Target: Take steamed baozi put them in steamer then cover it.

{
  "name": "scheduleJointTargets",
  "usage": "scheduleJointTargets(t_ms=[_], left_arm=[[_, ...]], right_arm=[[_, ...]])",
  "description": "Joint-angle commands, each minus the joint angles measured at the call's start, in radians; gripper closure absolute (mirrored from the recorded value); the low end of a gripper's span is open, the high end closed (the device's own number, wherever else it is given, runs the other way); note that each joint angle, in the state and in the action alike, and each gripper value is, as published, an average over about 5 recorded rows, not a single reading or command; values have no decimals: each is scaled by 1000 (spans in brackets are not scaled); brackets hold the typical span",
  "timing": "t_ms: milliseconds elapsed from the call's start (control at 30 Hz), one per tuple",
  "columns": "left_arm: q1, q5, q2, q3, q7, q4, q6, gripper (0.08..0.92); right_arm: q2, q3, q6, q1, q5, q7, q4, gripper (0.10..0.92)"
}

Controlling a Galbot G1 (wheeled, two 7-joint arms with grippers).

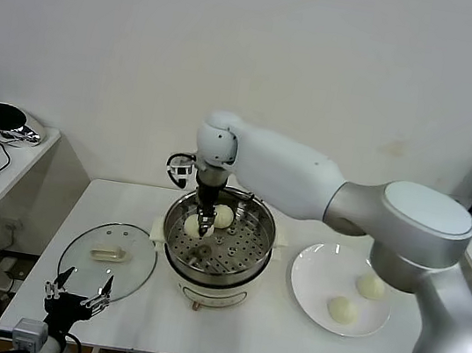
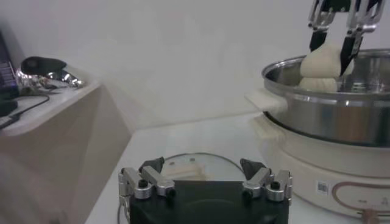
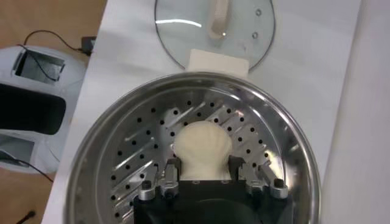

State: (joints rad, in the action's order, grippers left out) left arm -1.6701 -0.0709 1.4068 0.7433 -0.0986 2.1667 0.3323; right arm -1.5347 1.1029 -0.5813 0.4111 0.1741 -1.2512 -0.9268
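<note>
- Two fingers of our right gripper (image 3: 206, 176) are clamped on one steamed baozi (image 3: 202, 146), pinching it from both sides just above the perforated tray (image 3: 140, 155).
- From there our right arm (image 1: 306, 183) reaches in from the right side, across the plate, with the wrist pointing straight down into the steamer (image 1: 219, 245).
- Inside the steamer, the head view shows a second bun (image 1: 225, 217) lying on the tray just beside the gripped one, towards the far wall.
- On the white plate (image 1: 314, 281) to the right of the steamer lie two more buns (image 1: 341, 310), near each other but apart.
- Our left gripper (image 1: 79, 288) hangs low at the table's near left edge, its fingers spread wide and holding nothing.
- Just beyond it the cover (image 1: 108, 257) lies flat on the table, handle up, left of the steamer.
- Only the left wrist view shows the held bun from the side, raised at about the steamer's rim (image 2: 292, 70); only the right wrist view looks straight down on it.
</note>
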Motion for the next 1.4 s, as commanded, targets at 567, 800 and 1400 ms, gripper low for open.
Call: scheduleJointTargets(t_ms=[567, 800, 1400], left_arm=[[18, 2, 5, -7, -1, -32, 0, 177], [21, 2, 5, -6, -1, -41, 0, 177], [31, 2, 4, -3, -14, -48, 10, 177]], right_arm=[[-44, -84, 22, -104, -91, 53, 61, 499], [-41, -93, 28, -92, -91, 62, 55, 305], [479, -104, 51, 146, 16, -31, -435, 203]])
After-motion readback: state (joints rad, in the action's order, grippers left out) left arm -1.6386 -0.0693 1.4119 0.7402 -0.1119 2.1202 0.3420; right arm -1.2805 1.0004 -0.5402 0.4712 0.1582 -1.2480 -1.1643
